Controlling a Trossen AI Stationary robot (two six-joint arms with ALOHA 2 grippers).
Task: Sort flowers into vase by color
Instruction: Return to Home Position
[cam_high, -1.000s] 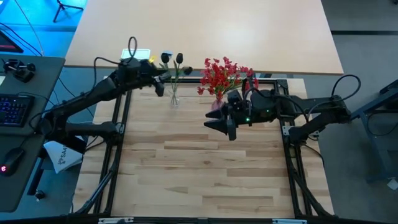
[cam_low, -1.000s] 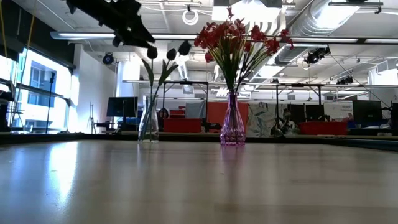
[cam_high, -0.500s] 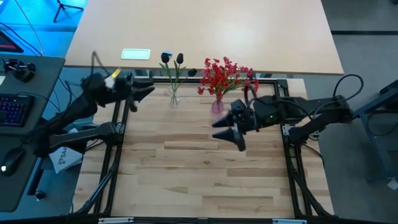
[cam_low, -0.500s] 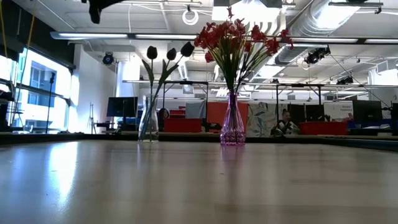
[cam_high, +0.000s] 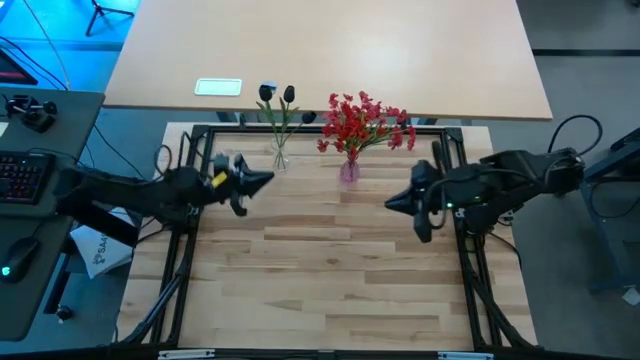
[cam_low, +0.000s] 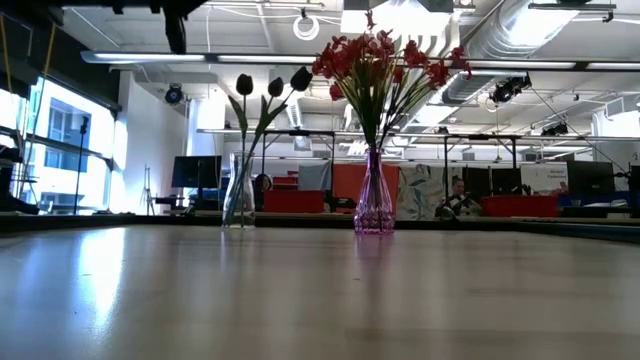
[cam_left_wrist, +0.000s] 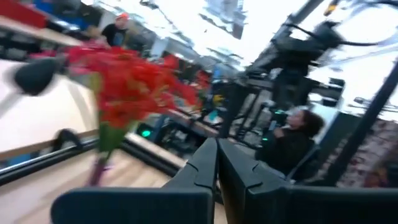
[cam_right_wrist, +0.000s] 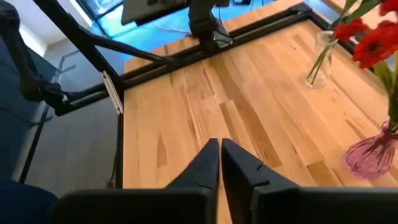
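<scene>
Three dark buds (cam_high: 278, 94) on thin green stems stand in a clear vase (cam_high: 279, 155) at the table's far edge. To its right, red flowers (cam_high: 362, 122) fill a pink vase (cam_high: 349, 171). The low view shows both vases upright, the clear vase (cam_low: 238, 195) left of the pink vase (cam_low: 374, 205). My left gripper (cam_high: 266, 180) hovers shut, just near-left of the clear vase, holding nothing. My right gripper (cam_high: 392, 203) hovers shut, near-right of the pink vase, also holding nothing. Their shut fingertips show in the left wrist view (cam_left_wrist: 216, 163) and the right wrist view (cam_right_wrist: 219, 154).
A black frame (cam_high: 190, 230) borders the wooden table on the left, right and far sides. A white label (cam_high: 219, 87) lies on the desk beyond the frame. The table's middle and near part is bare wood (cam_high: 320, 280). A person (cam_left_wrist: 292, 134) sits in the room beyond.
My left gripper has drawn away from the dark buds, first toward the left edge, then down and toward the near edge, and has shut. My right gripper has pulled back from the pink vase toward the right edge and has shut. Flowers and vases have stayed put.
</scene>
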